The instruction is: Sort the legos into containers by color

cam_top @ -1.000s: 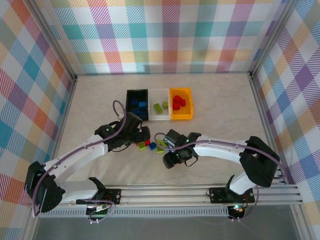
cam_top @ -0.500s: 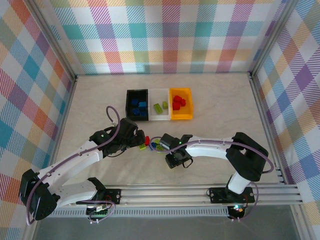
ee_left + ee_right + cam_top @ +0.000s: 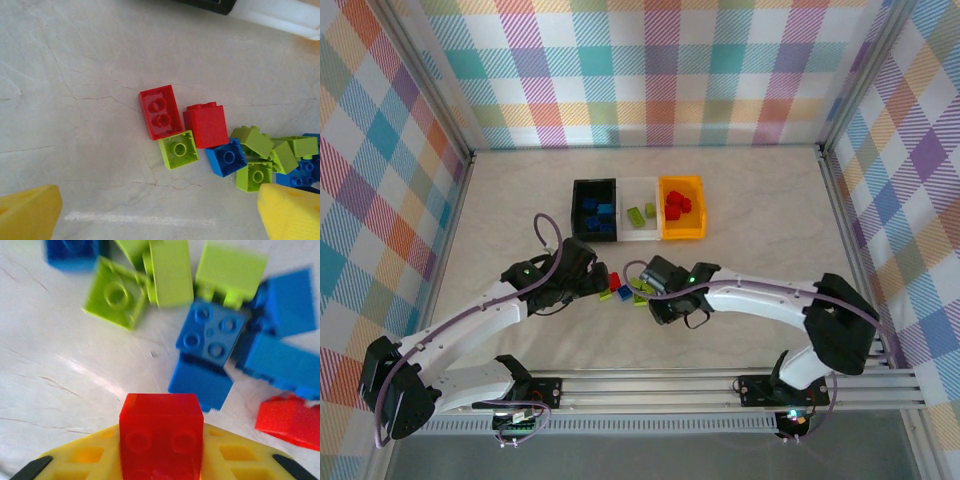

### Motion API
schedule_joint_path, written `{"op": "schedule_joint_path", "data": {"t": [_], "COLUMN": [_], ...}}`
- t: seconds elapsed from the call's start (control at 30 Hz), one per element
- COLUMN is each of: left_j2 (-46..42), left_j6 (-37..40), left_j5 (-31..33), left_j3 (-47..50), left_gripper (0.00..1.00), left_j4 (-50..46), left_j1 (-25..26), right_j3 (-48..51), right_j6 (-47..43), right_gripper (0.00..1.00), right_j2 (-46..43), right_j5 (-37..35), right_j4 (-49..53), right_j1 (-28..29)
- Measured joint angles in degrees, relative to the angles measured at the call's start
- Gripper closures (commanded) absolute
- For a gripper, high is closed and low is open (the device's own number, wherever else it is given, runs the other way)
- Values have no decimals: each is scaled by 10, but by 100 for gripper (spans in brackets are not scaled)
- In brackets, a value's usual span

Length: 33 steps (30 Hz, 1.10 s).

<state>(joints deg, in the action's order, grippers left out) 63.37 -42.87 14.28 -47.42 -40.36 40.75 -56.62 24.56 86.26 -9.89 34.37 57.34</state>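
Observation:
The loose legos (image 3: pixel 625 290) lie in a small pile on the table in front of the bins. In the left wrist view I see two red bricks (image 3: pixel 161 111), a lime one (image 3: pixel 178 149) and a blue one (image 3: pixel 226 157), with more lime and blue to the right. My left gripper (image 3: pixel 160 215) hangs open just short of them, nothing between its yellow fingers (image 3: pixel 292 212). My right gripper (image 3: pixel 161 440) is shut on a red brick (image 3: pixel 161 430), above blue bricks (image 3: pixel 210 335) and lime bricks (image 3: pixel 116 292). The black bin (image 3: pixel 578 205) holds blue bricks, the clear bin (image 3: pixel 640 236) lime ones, the orange bin (image 3: pixel 682 232) red ones.
The two wrists (image 3: pixel 575 270) (image 3: pixel 665 285) sit close together on either side of the pile. Another red brick (image 3: pixel 290 420) lies at the right edge of the right wrist view. Checkered walls enclose the table on three sides.
My left arm drew back from the pile a second ago and has since held still. My right wrist has shifted up towards the pile, with the red brick in its fingers.

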Motion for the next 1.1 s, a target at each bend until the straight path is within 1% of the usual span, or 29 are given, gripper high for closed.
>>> {"op": "schedule_joint_path", "data": {"t": [0.07, 0.17, 0.27, 0.33, 0.43, 0.57, 0.67, 0.73, 0.77, 0.9, 1.0, 1.1], "left_j2": [0, 0, 0, -3, -11, -21, -23, -25, -26, -28, -28, -28], "left_j6": [0, 0, 0, 0, 0, 0, -1, -1, -1, -2, -2, -2], "left_j5": [0, 0, 0, 0, -1, -1, -2, -3, -3, -3, -3, -3], "left_j3": [6, 10, 11, 11, 14, 18, 20, 20, 20, 20, 20, 20], "left_gripper": [0, 0, 0, 0, 0, 0, 0, 0, 0, 0, 0, 0], "left_j4": [0, -1, -1, -2, -2, -2, -2, -2, -2, -3, -4, -4], "left_j1": [0, 0, 0, 0, 0, 0, 0, 0, 0, 0, 0, 0], "right_j3": [-32, -88, -159, -214, -297, -394, -437, -448, -451, -440, -383, -295], "right_j6": [-11, -26, -33, -37, -40, -38, -25, -23, -23, -25, -26, -25], "right_gripper": [65, 65, 66, 65, 64, 60, 44, 35, 32, 28, 25, 22], "right_j2": [-11, -2, 49, 107, 202, 308, 353, 357, 357, 338, 280, 186], "right_j5": [1, 3, 3, 3, 0, -8, -8, -6, -5, 3, 9, 15], "right_j4": [0, -10, -24, -32, -30, -9, 13, 22, 24, 21, 15, 4], "right_j1": [-37, -118, -187, -226, -259, -281, -291, -297, -298, -296, -292, -280]}}
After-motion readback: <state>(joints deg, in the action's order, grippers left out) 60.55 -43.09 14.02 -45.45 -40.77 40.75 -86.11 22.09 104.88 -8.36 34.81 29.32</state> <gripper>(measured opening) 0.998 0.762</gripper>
